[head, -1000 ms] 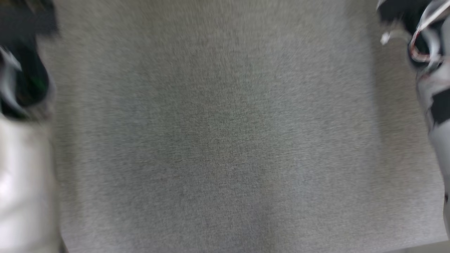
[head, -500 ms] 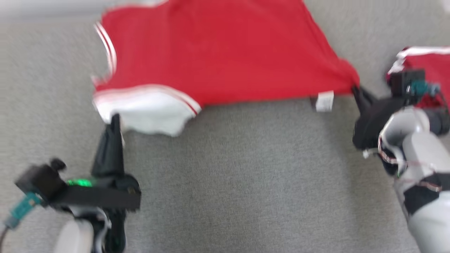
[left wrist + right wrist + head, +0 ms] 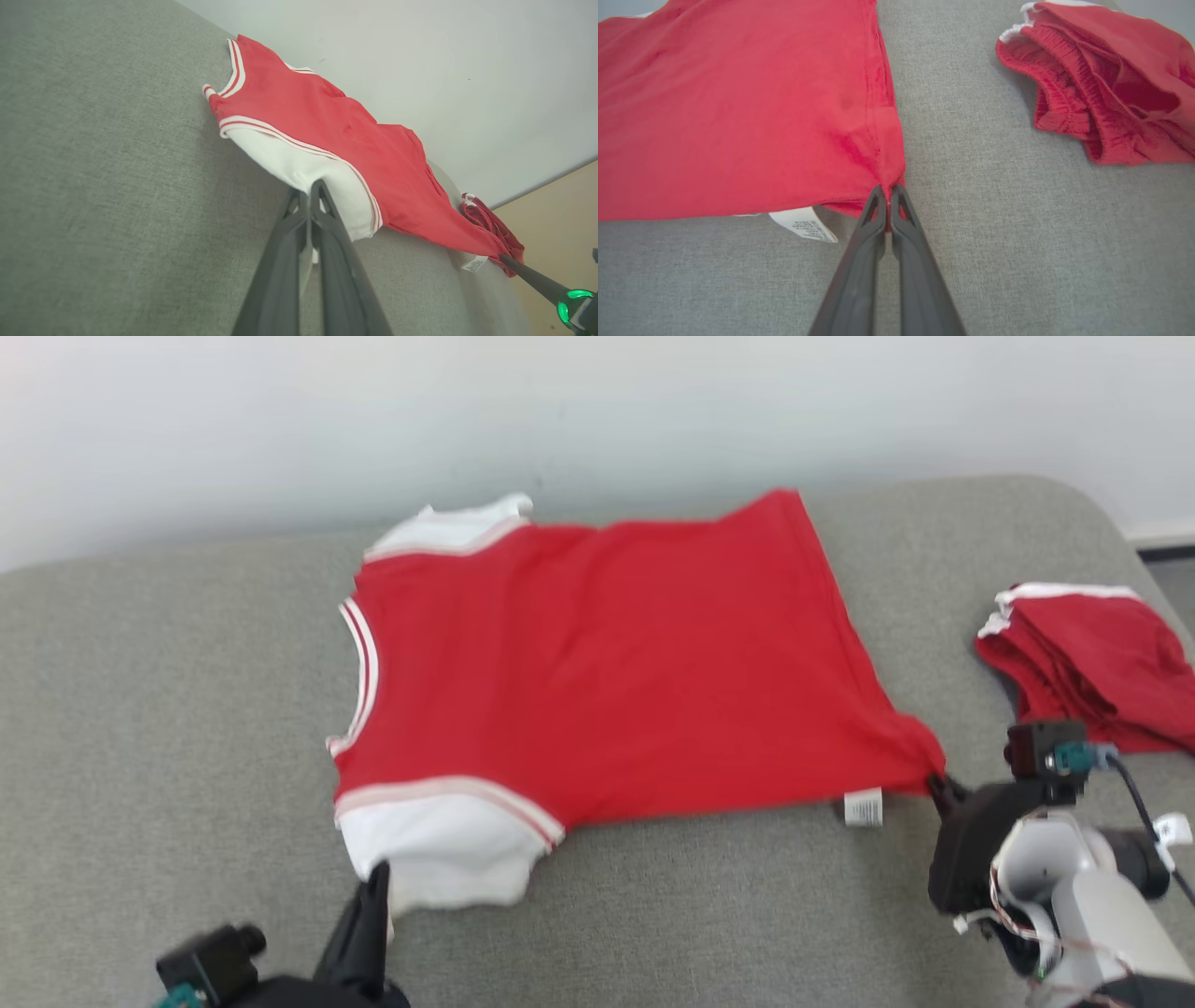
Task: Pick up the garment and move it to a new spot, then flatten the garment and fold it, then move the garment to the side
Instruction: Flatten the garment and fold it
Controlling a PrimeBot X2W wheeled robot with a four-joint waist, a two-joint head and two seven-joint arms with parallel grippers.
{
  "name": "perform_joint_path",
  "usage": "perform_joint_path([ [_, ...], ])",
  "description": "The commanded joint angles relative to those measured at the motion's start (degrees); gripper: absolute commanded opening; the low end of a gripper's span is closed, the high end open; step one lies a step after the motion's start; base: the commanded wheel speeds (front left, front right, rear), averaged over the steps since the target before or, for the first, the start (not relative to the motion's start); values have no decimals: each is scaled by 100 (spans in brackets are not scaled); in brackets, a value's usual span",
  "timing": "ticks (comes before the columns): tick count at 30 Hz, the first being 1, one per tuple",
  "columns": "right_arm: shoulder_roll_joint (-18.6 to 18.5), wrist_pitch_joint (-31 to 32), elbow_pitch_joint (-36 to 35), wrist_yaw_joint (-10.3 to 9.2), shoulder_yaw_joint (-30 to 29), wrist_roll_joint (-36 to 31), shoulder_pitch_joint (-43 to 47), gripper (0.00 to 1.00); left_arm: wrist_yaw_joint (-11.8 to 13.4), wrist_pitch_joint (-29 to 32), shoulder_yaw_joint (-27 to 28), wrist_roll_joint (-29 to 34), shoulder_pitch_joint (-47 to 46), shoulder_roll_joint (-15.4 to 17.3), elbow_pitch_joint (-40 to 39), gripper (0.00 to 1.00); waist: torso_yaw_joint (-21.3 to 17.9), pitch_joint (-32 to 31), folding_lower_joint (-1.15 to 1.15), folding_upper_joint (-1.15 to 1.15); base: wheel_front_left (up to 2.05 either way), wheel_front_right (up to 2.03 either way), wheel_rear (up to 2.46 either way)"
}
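Pinching near sleeve of red white-sleeved T-shirt [image 3: 607, 663] with left gripper [image 3: 377, 873], clamped tight. Nipping right hem corner with right gripper [image 3: 936, 782], over grey woven cushion [image 3: 700, 915].

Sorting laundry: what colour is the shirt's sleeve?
White with red stripes; the sleeve shows best in the left wrist view.

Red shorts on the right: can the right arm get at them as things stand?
Probably yes for reach, but not freely: the right gripper is shut on the bottom corner of the shirt, so it must let go first. The shorts lie close beside it, with bare cushion between.
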Motion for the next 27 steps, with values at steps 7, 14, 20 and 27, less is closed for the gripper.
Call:
perform_joint_path([
  [7, 176, 309, -612, 3, -350, -146, 754, 0, 145, 408, -137, -63, 574, 104, 14, 0, 111, -364, 2, 2, 0, 0, 0],
  [14, 230, 573, -1044, 3, -658, -337, 1337, 0, 305, 875, -137, -296, 1091, 212, -100, 0, 148, -396, 2, 2, 0, 0, 0],
  [20, 228, 842, -1360, 2, -929, -463, 1828, 0, 416, 1344, -193, -432, 1434, 344, -282, 0, 260, -442, 2, 2, 0, 0, 0],
  [27, 361, 1239, -1937, 2, -1098, -457, 2450, 0, 675, 1609, -146, -551, 1586, 345, -653, 0, 314, -421, 2, 2, 0, 0, 0],
])
